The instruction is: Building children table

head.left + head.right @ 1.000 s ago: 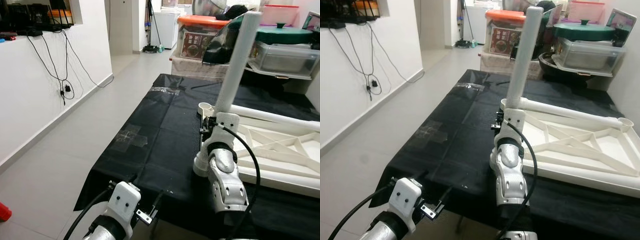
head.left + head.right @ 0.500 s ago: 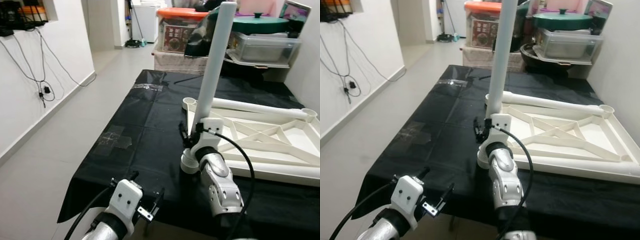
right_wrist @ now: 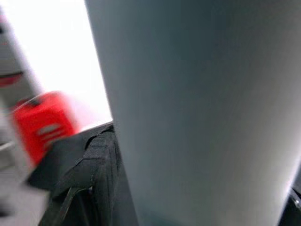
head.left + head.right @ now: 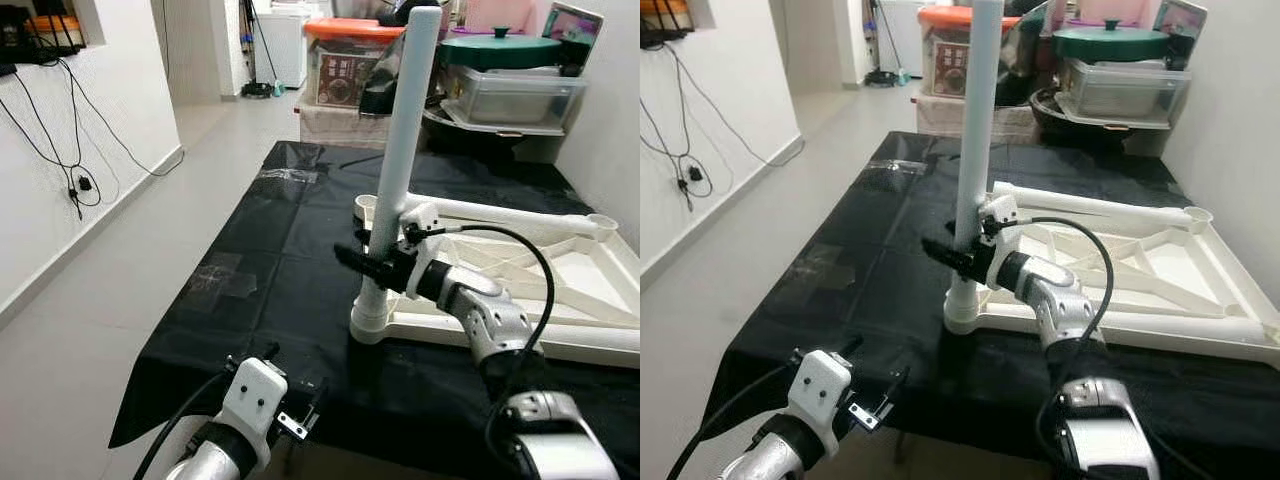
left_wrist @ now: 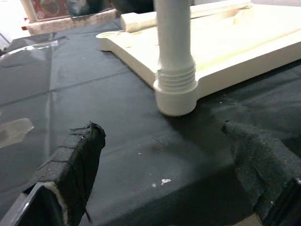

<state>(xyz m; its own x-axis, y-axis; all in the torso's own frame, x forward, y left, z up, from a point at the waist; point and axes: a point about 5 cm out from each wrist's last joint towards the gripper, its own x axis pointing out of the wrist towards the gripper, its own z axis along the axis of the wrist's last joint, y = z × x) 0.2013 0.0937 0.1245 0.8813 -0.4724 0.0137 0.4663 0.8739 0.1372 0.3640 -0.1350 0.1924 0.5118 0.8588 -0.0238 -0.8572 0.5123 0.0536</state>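
A white table top [image 4: 520, 335] lies upside down on a table covered with black cloth [image 4: 270, 250]. One white table leg [image 4: 400, 150] stands upright in the corner socket [image 4: 370, 322] nearest me. My right gripper [image 4: 362, 265] reaches in from the right and is shut on the lower part of this leg, just above the socket. In the right wrist view the leg [image 3: 197, 108] is pressed close, with a black finger [image 3: 89, 174] beside it. My left gripper [image 4: 293, 372] hangs open at the table's front edge, its fingers [image 5: 75, 155] wide apart, short of the socket [image 5: 176, 94].
A second white leg [image 4: 500, 212] lies along the far side of the table top. Storage bins and pots [image 4: 350, 60] are stacked behind the table. To the left are bare floor [image 4: 130, 250] and a white wall with hanging cables [image 4: 75, 190].
The view has shifted. My right arm has swung from the near side of the leg round to its right, with the gripper staying on the leg. The left gripper is much as before.
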